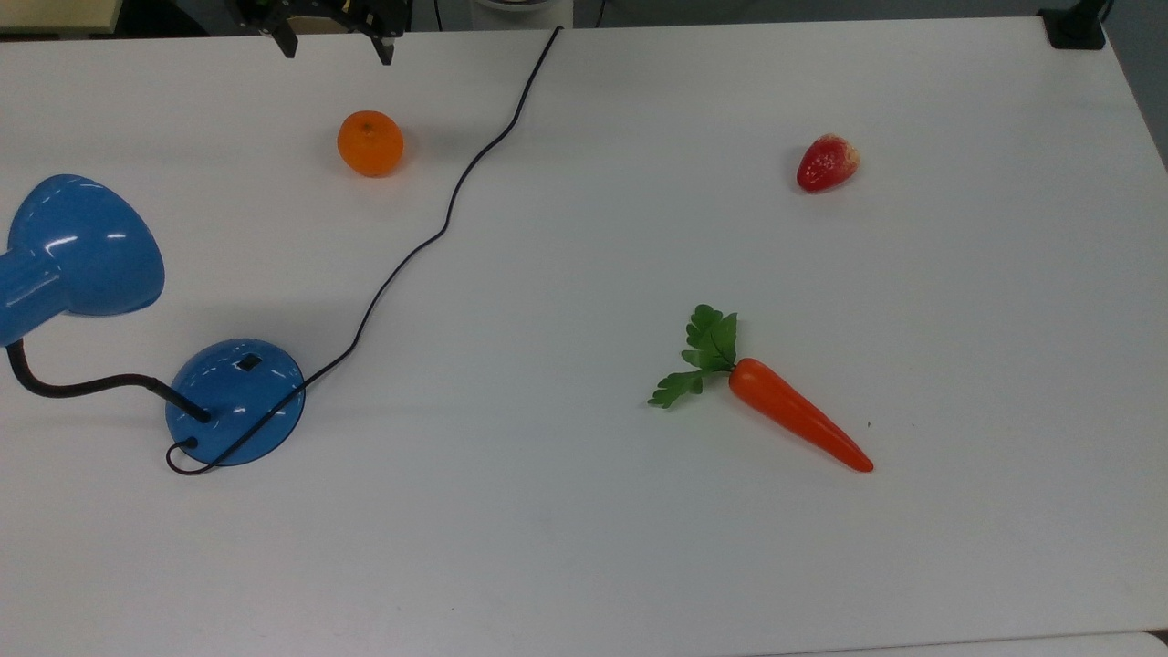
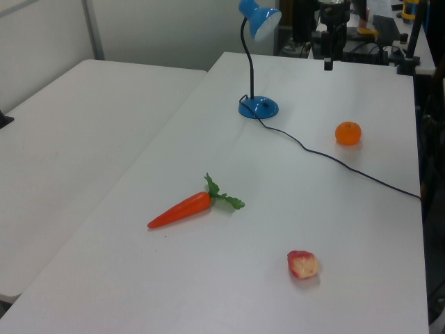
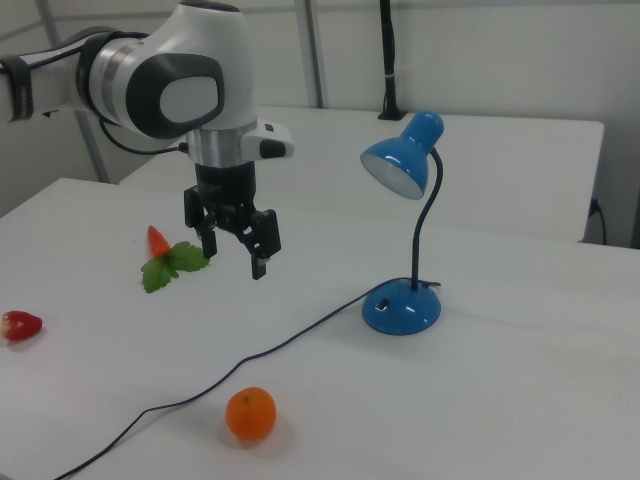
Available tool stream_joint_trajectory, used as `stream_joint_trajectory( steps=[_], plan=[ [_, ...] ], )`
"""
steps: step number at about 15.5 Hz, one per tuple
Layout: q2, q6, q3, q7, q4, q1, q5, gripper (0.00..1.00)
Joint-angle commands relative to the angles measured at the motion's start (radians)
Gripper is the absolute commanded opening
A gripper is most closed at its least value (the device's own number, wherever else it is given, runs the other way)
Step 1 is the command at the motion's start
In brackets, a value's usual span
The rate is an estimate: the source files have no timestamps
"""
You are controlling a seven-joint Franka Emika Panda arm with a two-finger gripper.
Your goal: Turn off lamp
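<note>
One arm works here, and its gripper (image 3: pixel 232 250) hangs in the air with the jaws open and holding nothing, above the table (image 1: pixel 584 547) near the orange (image 3: pixel 250 414) and well apart from the lamp (image 3: pixel 404 240). The lamp stands near the top view's left edge, its shade (image 1: pixel 82 246) bent over on the black neck. The small black switch (image 1: pixel 248 362) sits on the top of the round base (image 1: pixel 234 401), so I judge the arm must travel there and press down. The cord (image 1: pixel 438 228) lies across the way. A carrot (image 1: pixel 789 415) and a strawberry (image 1: pixel 827 162) lie far aside.
</note>
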Motion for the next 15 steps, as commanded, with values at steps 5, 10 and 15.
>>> stream_joint_trajectory(
  steps=[5, 10, 15],
  plan=[
    [-0.005, 0.031, -0.327, -0.021, 0.011, 0.302, -0.008, 1.0],
    [-0.003, 0.021, -0.395, -0.009, 0.025, 0.361, -0.007, 1.0],
    [-0.006, 0.017, -0.392, -0.001, 0.033, 0.344, 0.001, 1.0]
  ],
)
